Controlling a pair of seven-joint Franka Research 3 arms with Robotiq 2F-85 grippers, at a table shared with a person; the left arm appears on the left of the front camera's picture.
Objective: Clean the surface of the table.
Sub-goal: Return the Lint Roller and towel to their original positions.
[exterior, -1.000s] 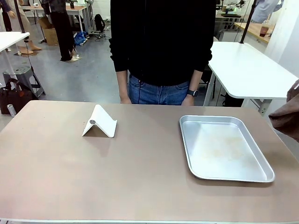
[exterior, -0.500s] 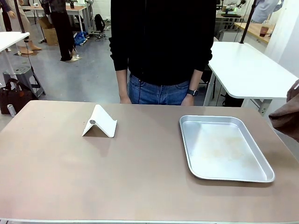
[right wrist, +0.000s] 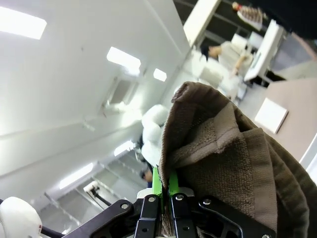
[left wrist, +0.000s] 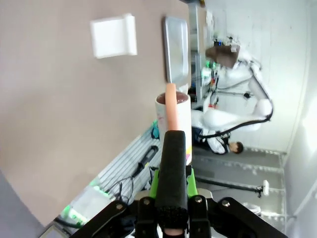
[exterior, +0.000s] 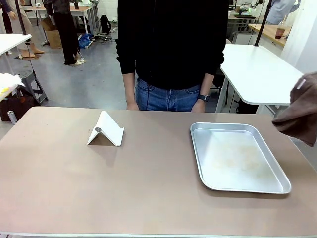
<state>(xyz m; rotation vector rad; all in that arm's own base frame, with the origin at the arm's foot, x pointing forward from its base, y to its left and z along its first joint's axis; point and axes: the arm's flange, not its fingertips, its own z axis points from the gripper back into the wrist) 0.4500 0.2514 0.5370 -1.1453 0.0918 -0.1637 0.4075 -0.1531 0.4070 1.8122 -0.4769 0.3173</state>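
Jaws first: my right gripper point(right wrist: 163, 198) is clamped tight on a brown towel point(right wrist: 223, 153), held up off the right edge of the desk point(exterior: 148, 188); my left gripper point(left wrist: 171, 218) is closed on a white lint roller point(left wrist: 174, 121) with a pinkish stem. Nothing touches the desk, so wiping hasn't begun. Farther out sit a metal tray point(exterior: 237, 156) right and a white stand point(exterior: 106, 130) left, a person point(exterior: 171, 49) beyond. Next, I'd lower the towel onto bare desk.

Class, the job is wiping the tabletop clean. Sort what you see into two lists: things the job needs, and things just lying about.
Needed for the job:
table
brown towel held in the right claw
lint roller, in the left claw

Lying about:
metal tray
white folded stand
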